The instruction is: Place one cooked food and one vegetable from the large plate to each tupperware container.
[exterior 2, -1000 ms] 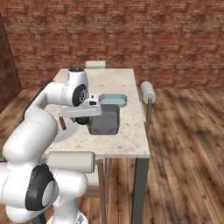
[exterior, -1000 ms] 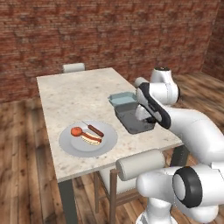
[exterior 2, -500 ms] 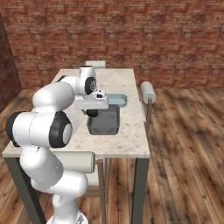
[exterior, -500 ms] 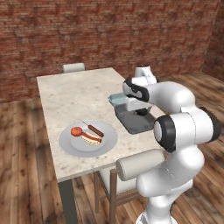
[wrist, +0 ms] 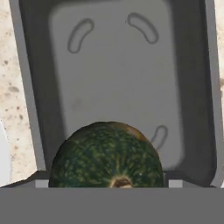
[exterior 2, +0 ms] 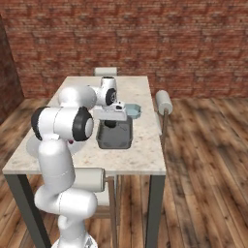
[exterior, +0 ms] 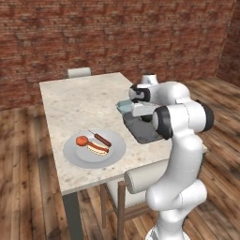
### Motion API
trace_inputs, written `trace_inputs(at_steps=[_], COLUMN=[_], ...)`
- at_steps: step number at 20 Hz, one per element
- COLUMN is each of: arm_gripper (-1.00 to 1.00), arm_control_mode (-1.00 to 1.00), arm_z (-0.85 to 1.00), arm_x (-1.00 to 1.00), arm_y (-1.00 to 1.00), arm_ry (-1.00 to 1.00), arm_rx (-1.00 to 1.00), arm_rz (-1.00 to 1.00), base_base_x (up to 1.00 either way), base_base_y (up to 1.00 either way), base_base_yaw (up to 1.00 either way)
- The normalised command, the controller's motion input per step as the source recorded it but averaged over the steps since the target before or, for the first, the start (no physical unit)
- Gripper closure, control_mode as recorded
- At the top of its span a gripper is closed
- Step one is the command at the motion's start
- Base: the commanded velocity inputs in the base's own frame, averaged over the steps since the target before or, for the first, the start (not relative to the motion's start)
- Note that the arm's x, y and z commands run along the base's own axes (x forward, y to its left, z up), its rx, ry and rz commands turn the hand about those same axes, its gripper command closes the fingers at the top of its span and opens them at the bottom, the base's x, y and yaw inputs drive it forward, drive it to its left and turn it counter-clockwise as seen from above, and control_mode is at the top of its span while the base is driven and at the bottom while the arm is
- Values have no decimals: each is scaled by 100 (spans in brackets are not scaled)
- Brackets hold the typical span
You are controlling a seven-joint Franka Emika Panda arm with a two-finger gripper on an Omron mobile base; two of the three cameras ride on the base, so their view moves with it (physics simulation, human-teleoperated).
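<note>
My gripper (exterior: 146, 117) hangs just above the larger dark-grey tupperware container (exterior: 142, 134), shut on the vegetable, a dark green ball (wrist: 105, 155). In the hand view my fingertips show on either side of the ball, and the tub's bare floor (wrist: 118, 78) lies below it. From the right base camera the gripper (exterior 2: 111, 123) sits over the same tub (exterior 2: 116, 139). The smaller light-blue container (exterior: 123, 106) stands just behind the tub. On the large plate (exterior: 116, 152), at the table's near left, lie a red-orange tomato (exterior: 82, 140), a skewered sausage (exterior: 101, 138) and a hot dog (exterior: 97, 148).
A chair's padded backrest (exterior: 145, 176) stands at the table's near edge, beside my base. Another chair (exterior: 78, 72) is at the far end, and a third (exterior 2: 163, 101) is at the right side. A brick wall closes off the back.
The arm has folded up over its base and the hand has turned, while the gripper has stayed over the dark-grey container with the green ball in its grip.
</note>
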Motion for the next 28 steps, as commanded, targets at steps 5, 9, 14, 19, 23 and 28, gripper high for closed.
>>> trace_inputs(at_steps=[5,9,14,19,23,28], arm_gripper=[100,100,100,100,100,-100], arm_control_mode=[-100,-100,-100,-100,-100,-100], arm_z=[-59,-36,-39,-39,0,0], arm_x=[58,15,0,0,0,0], arm_y=[-55,-8,1,-2,0,0], arm_ry=[0,2,0,0,0,0], arm_rx=[1,0,-1,-4,0,0], arm_rz=[2,0,0,0,0,0], base_base_x=[0,0,0,0,0,0], base_base_y=[0,0,0,0,0,0], base_base_yaw=[0,0,0,0,0,0])
